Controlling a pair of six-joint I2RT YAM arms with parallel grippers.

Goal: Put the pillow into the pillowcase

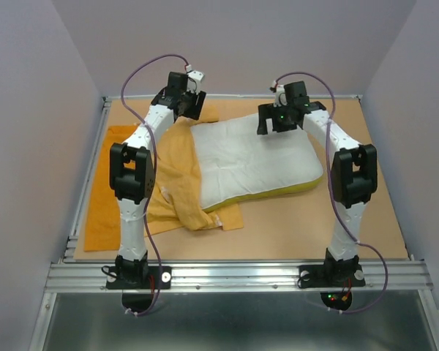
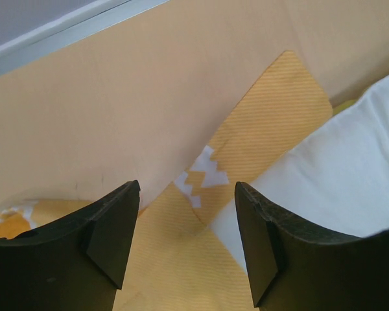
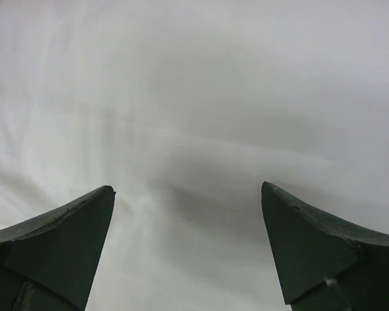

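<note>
The white pillow [image 1: 252,164] with yellow piping lies flat in the middle of the table, its left edge over the crumpled orange-yellow pillowcase [image 1: 172,186]. My left gripper [image 1: 189,104] is open and empty above the pillowcase's far corner [image 2: 246,155], next to the pillow's far left corner [image 2: 350,168]. My right gripper [image 1: 278,121] is open and empty, close above the pillow's far part; its view shows only white pillow fabric [image 3: 194,116].
The pillowcase spreads to the table's left side [image 1: 106,212] and bunches in folds by the left arm [image 1: 135,175]. A metal rail [image 1: 234,276] runs along the near edge. The enclosure walls [image 1: 36,146] stand close on both sides.
</note>
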